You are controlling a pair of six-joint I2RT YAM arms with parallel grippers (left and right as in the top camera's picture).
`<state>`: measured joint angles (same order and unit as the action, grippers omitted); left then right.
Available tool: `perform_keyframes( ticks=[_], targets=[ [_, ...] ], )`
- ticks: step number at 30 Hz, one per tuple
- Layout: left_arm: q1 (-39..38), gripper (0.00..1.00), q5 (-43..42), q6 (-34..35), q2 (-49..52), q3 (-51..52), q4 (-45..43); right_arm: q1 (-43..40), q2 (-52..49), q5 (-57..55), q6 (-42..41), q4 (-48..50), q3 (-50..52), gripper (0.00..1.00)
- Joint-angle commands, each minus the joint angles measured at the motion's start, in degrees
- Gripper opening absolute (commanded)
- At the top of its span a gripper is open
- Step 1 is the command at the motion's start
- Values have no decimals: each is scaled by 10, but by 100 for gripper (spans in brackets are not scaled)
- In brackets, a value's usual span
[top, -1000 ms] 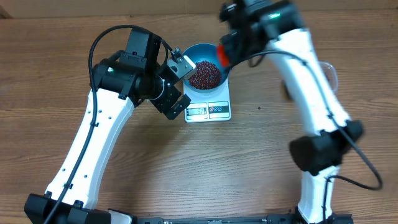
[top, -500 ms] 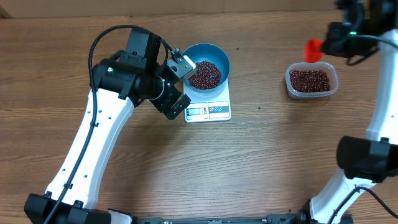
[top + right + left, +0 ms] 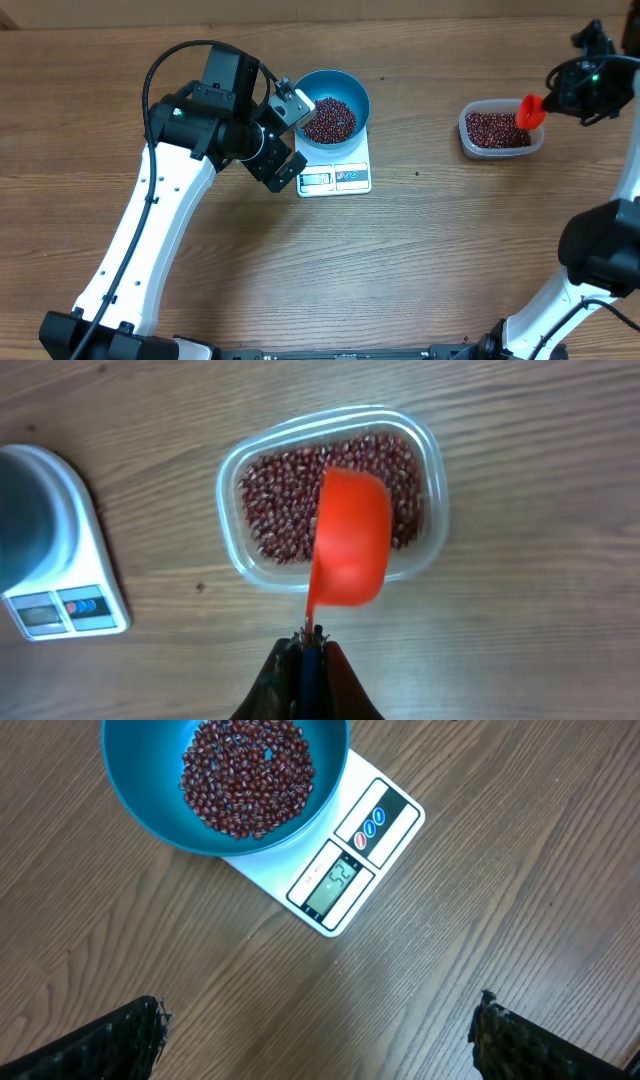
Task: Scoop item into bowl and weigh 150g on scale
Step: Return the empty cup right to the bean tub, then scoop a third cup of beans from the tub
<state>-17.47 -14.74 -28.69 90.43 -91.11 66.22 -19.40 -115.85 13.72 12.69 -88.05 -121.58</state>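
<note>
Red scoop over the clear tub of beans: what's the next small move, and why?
Probably lower the red plastic scoop, clamped in the jaws of the right gripper, into the small red-brown beans in the clear plastic tub. It hovers above them, and the display on the white scale carrying the round blue bowl seems short of target.

We're seeing soft, even overhead light on the table [image 3: 420,260], hardly any shadows. In the right wrist view the red scoop [image 3: 350,540] looks smeared, and the bowl [image 3: 20,510] at the edge goes blurry.
</note>
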Motion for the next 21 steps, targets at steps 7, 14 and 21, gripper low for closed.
perform_keyframes(
  ticks=[7,14,21],
  targets=[
    [2,100,-1,-9,3,3,0,2,-8,22,11,96,110,4],
    [2,99,-1,-9,3,3,0,6,-31,36,14,114,136,4],
    [2,100,-1,-9,3,3,0,19,-39,68,27,125,150,4]
  ],
)
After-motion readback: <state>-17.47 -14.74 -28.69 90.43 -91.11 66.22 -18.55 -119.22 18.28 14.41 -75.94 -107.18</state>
